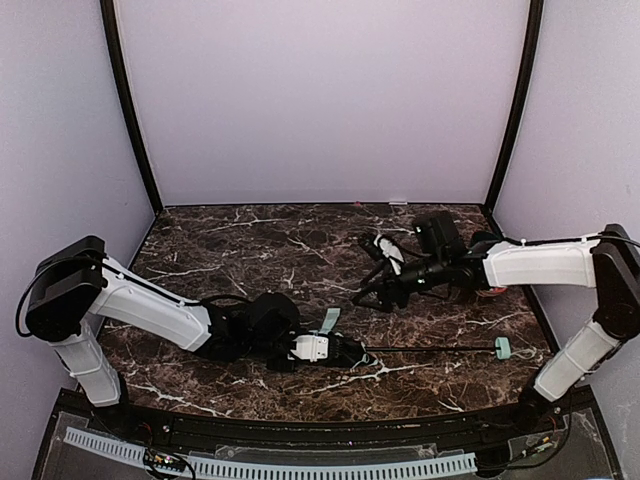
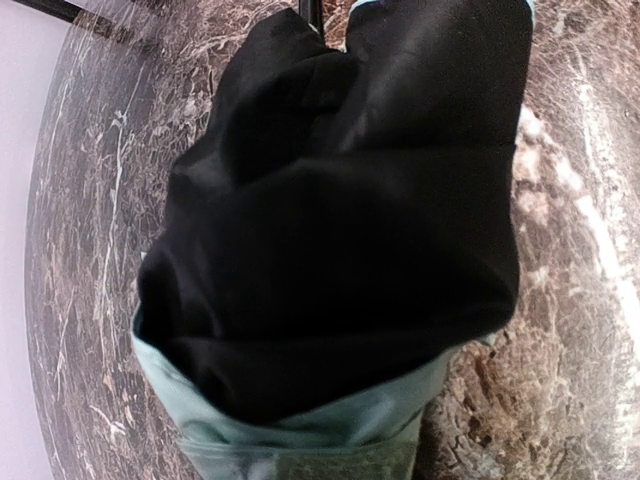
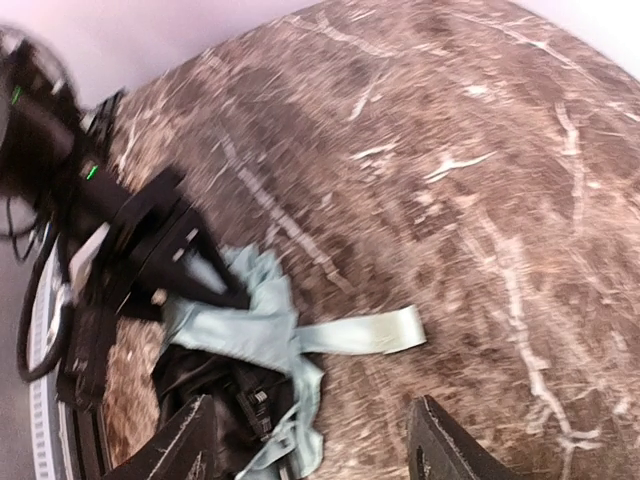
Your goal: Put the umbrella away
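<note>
Left pincer (image 1: pixel 350 352) clamped on the one umbrella (image 2: pixel 330 250) (bunched fabric); right pincer (image 3: pixel 315 410) stands apart.

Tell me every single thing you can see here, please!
umbrella: one, mint green outside and black inside, fabric bunched on the table, front middle
shaft: one, thin black, lying flat, running right from the fabric
handle: one, mint green, at the shaft's right end
strap: one, mint green, flat beside the fabric
orange thing: one, mostly hidden under the right arm
table: one, dark brown marble, white veins
walls: three, pale lilac, around the table
left gripper: one, black and white, closed on the fabric
right gripper: one, black, open and empty
</note>
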Controlling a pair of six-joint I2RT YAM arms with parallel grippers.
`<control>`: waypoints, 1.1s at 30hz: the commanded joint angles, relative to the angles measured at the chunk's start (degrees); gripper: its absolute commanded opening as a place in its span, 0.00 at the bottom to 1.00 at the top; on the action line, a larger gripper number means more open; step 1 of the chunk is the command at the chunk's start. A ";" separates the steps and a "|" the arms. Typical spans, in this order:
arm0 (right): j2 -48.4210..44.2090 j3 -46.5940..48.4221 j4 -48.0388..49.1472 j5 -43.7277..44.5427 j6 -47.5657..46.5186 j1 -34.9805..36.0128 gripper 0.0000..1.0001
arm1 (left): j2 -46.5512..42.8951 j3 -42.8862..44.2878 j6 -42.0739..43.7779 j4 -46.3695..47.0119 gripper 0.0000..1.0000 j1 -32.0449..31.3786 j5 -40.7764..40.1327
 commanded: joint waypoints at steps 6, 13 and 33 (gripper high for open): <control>17.39 11.77 1.67 16.38 30.68 -0.64 0.56 | 3.06 -3.30 0.25 -10.30 0.10 -0.79 1.45; 25.01 14.17 3.31 12.43 35.02 1.30 0.51 | 3.55 -2.90 0.20 -11.15 0.12 -0.98 1.65; 28.62 12.36 4.07 2.74 35.52 2.55 0.20 | 3.68 -2.55 0.35 -12.00 0.13 -0.98 1.22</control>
